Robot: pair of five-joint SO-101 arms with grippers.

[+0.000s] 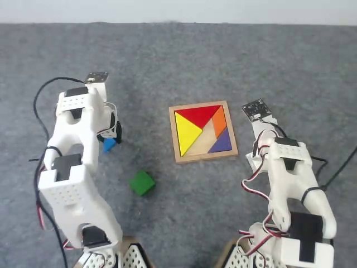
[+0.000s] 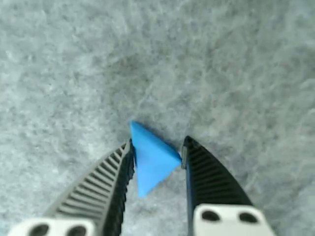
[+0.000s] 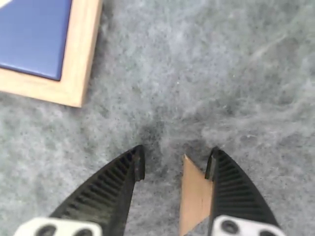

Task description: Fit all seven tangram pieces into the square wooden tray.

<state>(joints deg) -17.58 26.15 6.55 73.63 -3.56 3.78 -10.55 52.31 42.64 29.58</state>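
Left gripper (image 2: 157,145) is clamped on the blue triangle (image 2: 150,160). Both ribbed fingers (image 2: 115,182) press its sides, and one corner pokes out just past the fingertips. Whether it is clear of the grey felt (image 2: 221,59) I cannot tell. It's a small piece, pinched across its width, its length running out along the fingers.

Now, the way home. In the high view the wooden tray (image 1: 206,158) sits well apart from this gripper, off toward the other arm's side. The green square piece (image 1: 142,182) lies on the felt between the two arms, nearer the left one. The tray holds red, yellow, orange and purple pieces, and a pale patch in the middle looks unfilled to me.

Right gripper (image 3: 177,151) is far nearer the tray. Its jaws are spread, the tray corner lies ahead of the fingertips and to one side, and a tan piece (image 3: 194,196) rests against the inside of one finger, not pinched.

My read: the left arm faces a long sideways carry, and the triangle will likely need turning to suit the gap.
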